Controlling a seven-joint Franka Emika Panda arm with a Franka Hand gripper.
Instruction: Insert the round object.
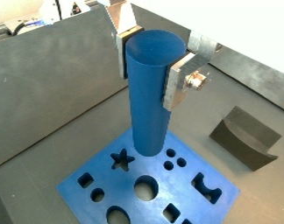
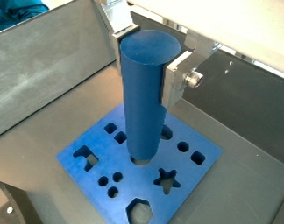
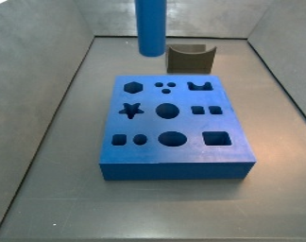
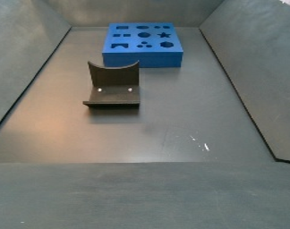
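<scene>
My gripper (image 1: pixel 148 74) is shut on the round object, a long blue cylinder (image 1: pixel 151 96), holding it upright near its top end; both wrist views show this (image 2: pixel 148 66). The cylinder (image 2: pixel 145 96) hangs above the blue block (image 1: pixel 142 166) with its lower end clear of the block. The block's top has several shaped holes, among them a large round hole (image 1: pixel 147 185). In a side view only the cylinder's lower part (image 3: pixel 150 26) shows, above the block's far edge (image 3: pixel 175 170); the gripper is out of frame there. The block also shows in the wrist view (image 2: pixel 115 157).
The fixture (image 3: pixel 190 59) stands on the floor beyond the block; it also shows in a side view (image 4: pixel 112 85) and in both wrist views (image 1: pixel 247 136) (image 2: pixel 16 206). Grey walls enclose the floor. The block sits at the far end (image 4: pixel 141 59).
</scene>
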